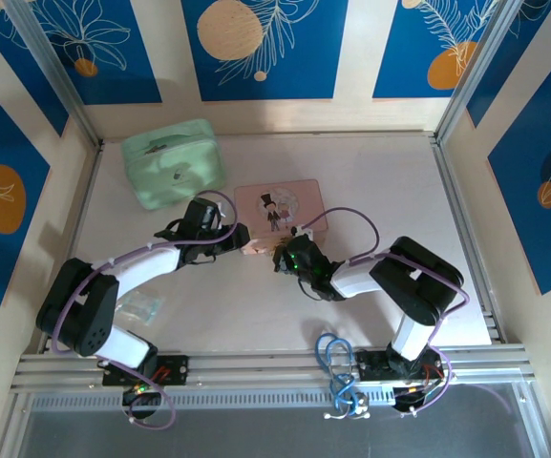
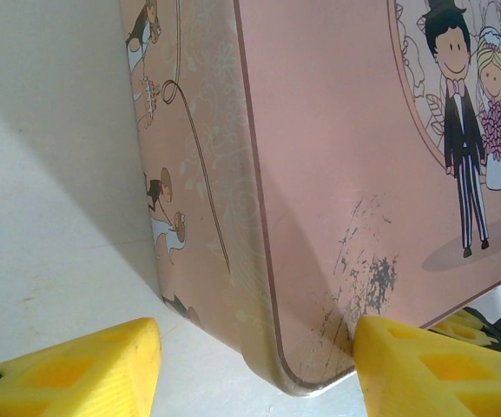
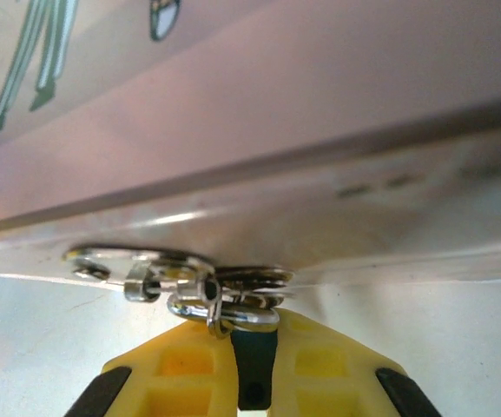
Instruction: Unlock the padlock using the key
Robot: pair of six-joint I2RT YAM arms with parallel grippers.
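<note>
left hand [image 2: 257, 349] apart astride pink tin [image 2: 319, 174] corner, right hand [image 3: 241, 337] together, tips touching silvery rings [image 3: 243, 280]

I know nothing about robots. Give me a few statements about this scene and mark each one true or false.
1. The pink tin has a cartoon bride and groom on its lid. True.
2. The mint-green case lies on top of the tin. False: it lies on the table, apart from the tin.
3. The right gripper has its fingers closed on small silvery metal parts at the tin's front wall. True.
4. The left gripper is clamped shut. False: its fingers stand open, one on each side of the tin's corner.
</note>
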